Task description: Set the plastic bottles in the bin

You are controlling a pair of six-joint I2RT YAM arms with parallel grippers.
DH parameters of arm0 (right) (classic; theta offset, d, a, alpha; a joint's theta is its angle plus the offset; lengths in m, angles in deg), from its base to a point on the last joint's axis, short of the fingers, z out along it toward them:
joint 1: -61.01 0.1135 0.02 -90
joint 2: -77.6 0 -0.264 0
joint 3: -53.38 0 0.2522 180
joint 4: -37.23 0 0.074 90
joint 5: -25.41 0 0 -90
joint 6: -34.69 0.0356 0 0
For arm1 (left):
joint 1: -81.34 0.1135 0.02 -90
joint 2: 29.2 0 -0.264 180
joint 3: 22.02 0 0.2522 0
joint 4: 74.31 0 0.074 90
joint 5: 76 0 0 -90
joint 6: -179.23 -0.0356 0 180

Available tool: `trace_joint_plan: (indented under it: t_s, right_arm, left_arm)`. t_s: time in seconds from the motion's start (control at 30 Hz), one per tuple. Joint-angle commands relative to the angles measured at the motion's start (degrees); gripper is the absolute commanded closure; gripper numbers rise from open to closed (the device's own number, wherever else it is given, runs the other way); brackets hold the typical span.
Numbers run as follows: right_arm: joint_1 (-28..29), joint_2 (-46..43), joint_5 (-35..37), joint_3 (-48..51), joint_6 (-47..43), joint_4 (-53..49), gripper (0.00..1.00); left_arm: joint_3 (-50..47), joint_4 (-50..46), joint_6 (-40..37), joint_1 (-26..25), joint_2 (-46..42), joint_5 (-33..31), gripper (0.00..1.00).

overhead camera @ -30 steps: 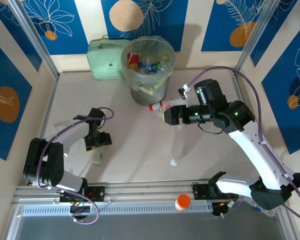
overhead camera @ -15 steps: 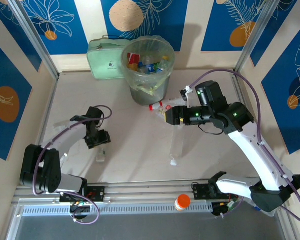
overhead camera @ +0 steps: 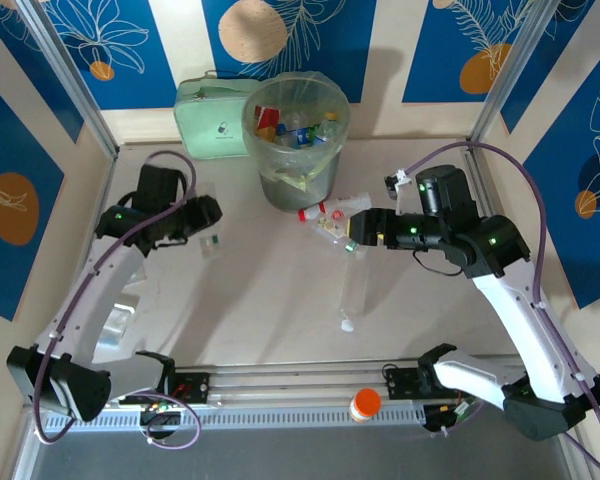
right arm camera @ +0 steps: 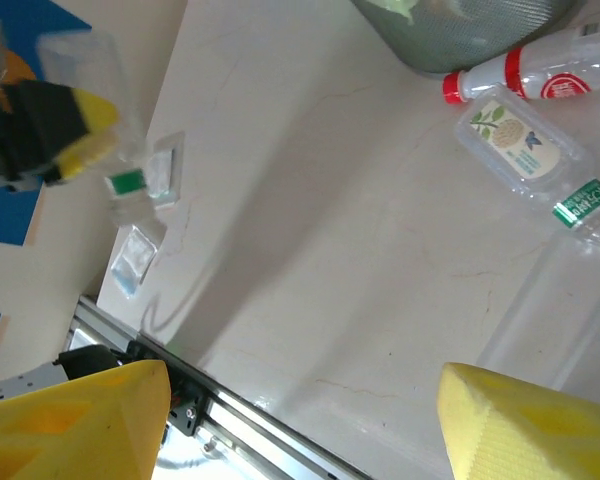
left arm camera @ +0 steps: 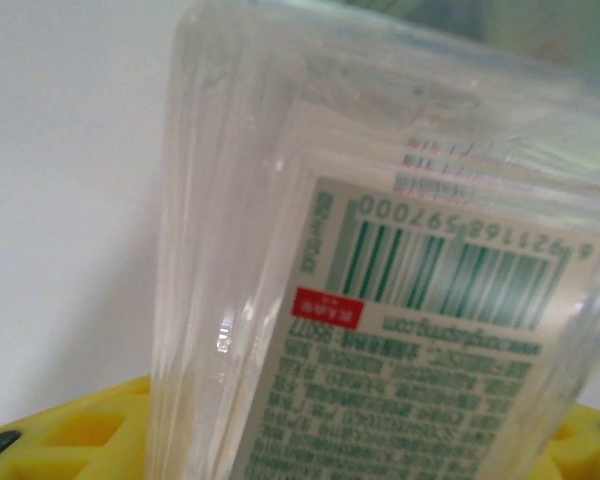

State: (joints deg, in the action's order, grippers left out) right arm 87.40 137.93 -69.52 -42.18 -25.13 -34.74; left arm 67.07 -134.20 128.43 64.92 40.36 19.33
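Item 1, left gripper: over the left side of the table. I see its jaws narrowed onto a clear bottle. In the left wrist view, the bottle's barcoded label sits close against the camera, above the yellow pads.

Item 2, right gripper: jaws wide with nothing between the pads. It hovers right of centre, near the loose bottles by the bin's foot.

Item 3, bin: far centre of the table, lined with a pale green bag. I count several bottles inside it.

Item 4, red-capped bottle: lying on the table, cap just beside the bin's base.

Item 5, leaf-label bottle: clear, lying just beside the red-capped one.

Item 6, white-capped bottle: clear, lying nearer the arm bases, its far end right by the leaf-label bottle's neck.

Item 7, mint-green case: against the back wall, just left of the bin.

Item 8, orange-capped jar: on the near rail, between the arm bases.
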Motion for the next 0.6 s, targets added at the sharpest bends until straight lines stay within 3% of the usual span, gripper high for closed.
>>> trace_joint_plan:
  t_s: [0.0, 0.17, 0.43, 0.57]
  right_arm:
    - [-0.9, -0.9, 0.1, 0.7, 1.1, -1.4, 0.29]
    - [-1.7, -2.2, 0.4, 1.1, 2.0, -1.9, 0.29]
    - [-3.4, -4.6, 0.5, 1.5, 1.9, -4.3, 0.29]
    - [-4.5, -6.0, 0.5, 2.5, 2.4, -4.5, 0.29]
  left_arm:
    - [7.9, 5.2, 1.9, -0.9, 2.7, 3.4, 0.62]
    - [21.7, 10.9, 2.1, -2.5, 12.4, 6.6, 0.62]
    - [53.2, 10.6, 0.2, -5.7, 36.6, 8.9, 0.62]
    - [67.0, 13.1, 3.2, -6.2, 48.2, 10.4, 0.62]
